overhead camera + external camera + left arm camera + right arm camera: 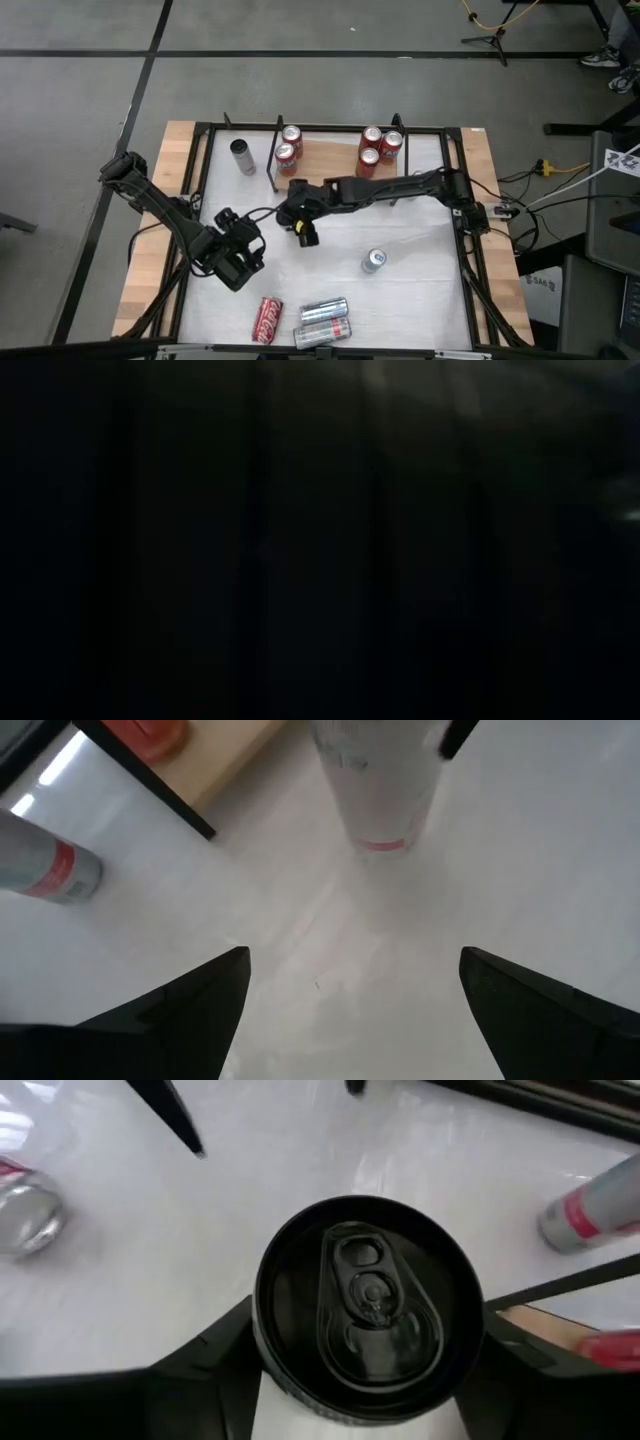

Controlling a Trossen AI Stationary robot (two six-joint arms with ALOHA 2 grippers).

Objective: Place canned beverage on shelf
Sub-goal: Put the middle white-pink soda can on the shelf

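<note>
The right gripper [303,232] reaches across the white counter [420,280] and holds up a silver can with a black top [366,1308], just in front of the wooden shelf [330,158]. In the right wrist view its fingers [215,1350] lie along both sides of the can, closed on it and holding it off the counter. The left gripper [350,1010] rests released, fingers spread wide, over the counter to the left of that can and apart from it.

The shelf carries two red cans [288,146] at its left end and three red cans [379,147] at its right. A grey can [242,156] stands left of the shelf, a silver can [373,261] stands mid-counter, and a red can [268,320] lies with two silver cans [323,322] near the front edge. The low view is dark.
</note>
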